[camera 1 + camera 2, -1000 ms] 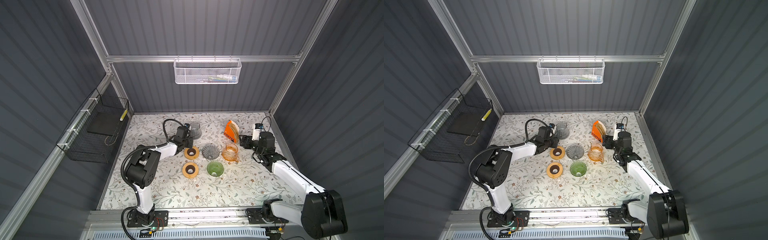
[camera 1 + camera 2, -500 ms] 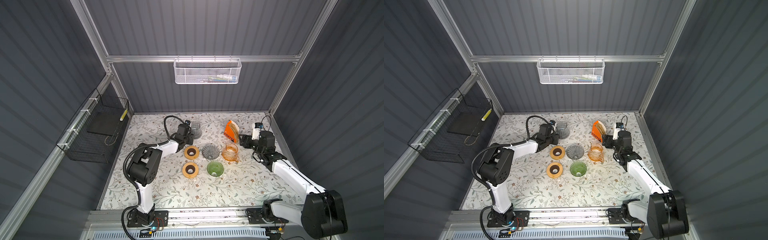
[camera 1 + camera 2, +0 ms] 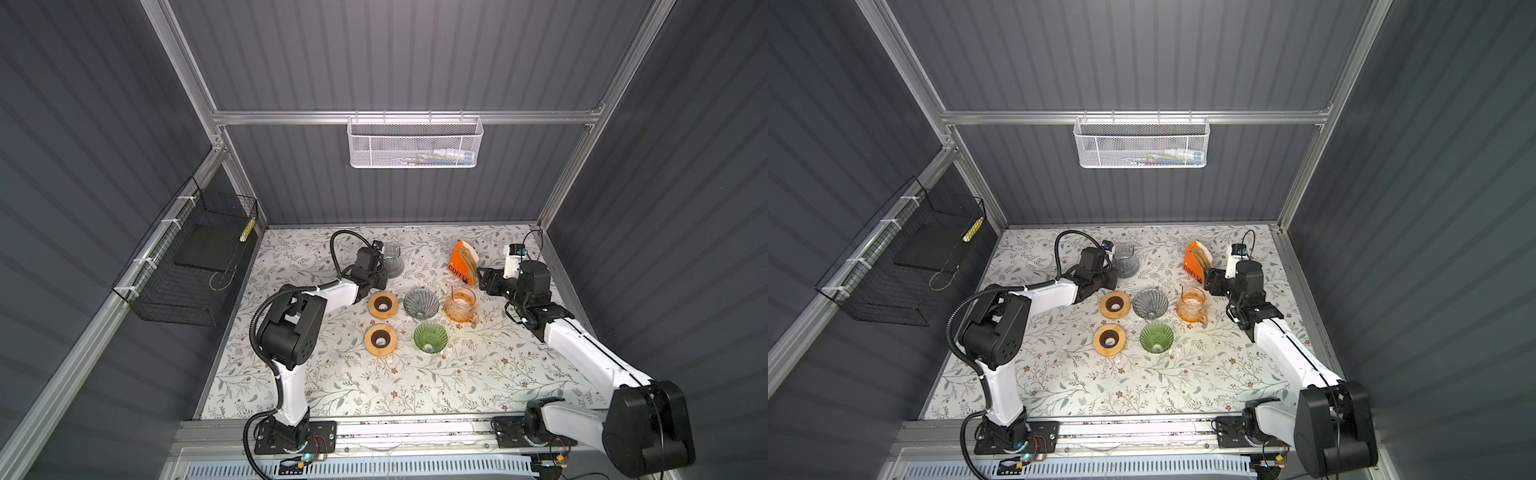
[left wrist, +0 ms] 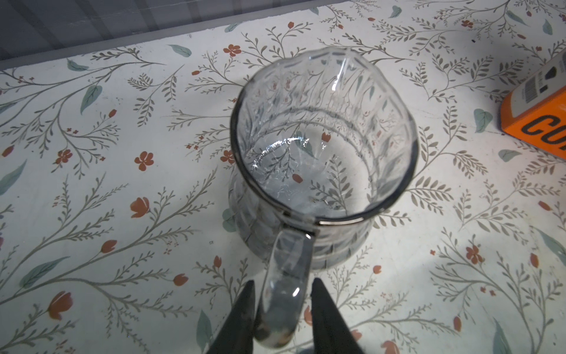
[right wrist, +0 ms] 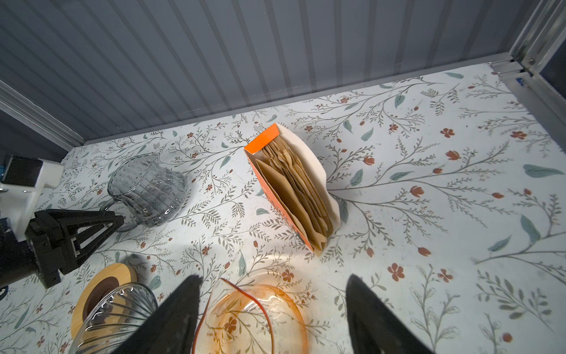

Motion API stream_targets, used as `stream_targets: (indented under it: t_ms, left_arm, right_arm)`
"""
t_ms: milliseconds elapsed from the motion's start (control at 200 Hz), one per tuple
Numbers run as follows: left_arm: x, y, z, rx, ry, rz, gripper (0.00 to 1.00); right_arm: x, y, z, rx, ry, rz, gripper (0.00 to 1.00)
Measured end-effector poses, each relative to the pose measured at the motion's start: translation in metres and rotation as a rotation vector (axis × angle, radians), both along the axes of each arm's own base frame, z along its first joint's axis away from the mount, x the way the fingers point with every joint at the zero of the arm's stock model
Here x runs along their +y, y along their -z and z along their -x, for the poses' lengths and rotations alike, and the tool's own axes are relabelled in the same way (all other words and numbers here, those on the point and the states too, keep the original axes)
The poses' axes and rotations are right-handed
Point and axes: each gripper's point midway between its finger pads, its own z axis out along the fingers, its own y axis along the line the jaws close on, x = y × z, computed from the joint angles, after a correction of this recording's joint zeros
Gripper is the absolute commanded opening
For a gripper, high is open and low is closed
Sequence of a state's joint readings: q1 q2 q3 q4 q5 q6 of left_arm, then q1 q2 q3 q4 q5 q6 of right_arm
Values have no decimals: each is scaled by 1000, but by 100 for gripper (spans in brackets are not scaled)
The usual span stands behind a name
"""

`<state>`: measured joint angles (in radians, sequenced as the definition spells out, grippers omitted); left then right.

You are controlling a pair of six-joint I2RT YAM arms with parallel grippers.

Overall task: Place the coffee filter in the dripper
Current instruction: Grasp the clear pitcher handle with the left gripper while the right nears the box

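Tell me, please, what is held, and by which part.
Nothing yet: left gripper straddles the handle of the glass jug, gap showing; right gripper open, empty.

On my feed the tabletop (image 3: 457, 386) is white w/ a floral print: grey-green sprigs, teal leaves, small red-orange blooms. Right of centre, the filter box (image 3: 459, 268) is bright orange w/ black lettering, and the filters (image 5: 291, 187) inside are kraft brown. I see a smoke-grey ribbed server (image 4: 245, 220), an amber server (image 3: 460, 305), a grey dripper (image 3: 420, 302) and a green dripper (image 3: 430, 337), both ribbed. The wood rings (image 3: 382, 305) are tan w/ dk brown centres. The walls (image 3: 374, 62) are dk grey, striped. The mesh basket (image 3: 415, 145) at top centre is white, the wire basket (image 3: 183, 286) at left black.
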<state>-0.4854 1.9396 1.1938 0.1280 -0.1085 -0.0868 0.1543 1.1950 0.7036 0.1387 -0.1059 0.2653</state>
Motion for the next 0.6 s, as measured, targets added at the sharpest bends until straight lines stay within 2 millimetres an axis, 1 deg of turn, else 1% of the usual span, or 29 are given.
stream_targets:
  t_ms: [105, 160, 215, 275, 325, 405, 480, 595]
  left_arm:
    - [0, 0, 0, -2, 4, -4, 31]
    - [0, 0, 0, -3, 6, -6, 26]
    - [0, 0, 0, -4, 8, -9, 23]
    - [0, 1, 0, -4, 12, -13, 15]
    - [-1, 1, -1, -5, 16, -18, 14]
    - [-1, 2, -2, -7, 18, -20, 9]
    - [-1, 2, -3, -8, 18, -20, 0]
    - [-2, 2, -3, -8, 18, -20, 0]
  right_arm:
    - [0, -1, 1, 1, 0, 0, 75]
    - [0, -1, 1, 1, 0, 1, 75]
    - [0, -3, 1, 0, 0, 1, 75]
    - [0, -3, 1, -1, -1, 1, 75]
    - [0, -4, 1, -1, -1, 3, 75]
    - [0, -5, 1, -2, -2, 3, 75]
    - [0, -4, 1, 0, -2, 3, 75]
    - [0, -4, 1, 3, -2, 4, 75]
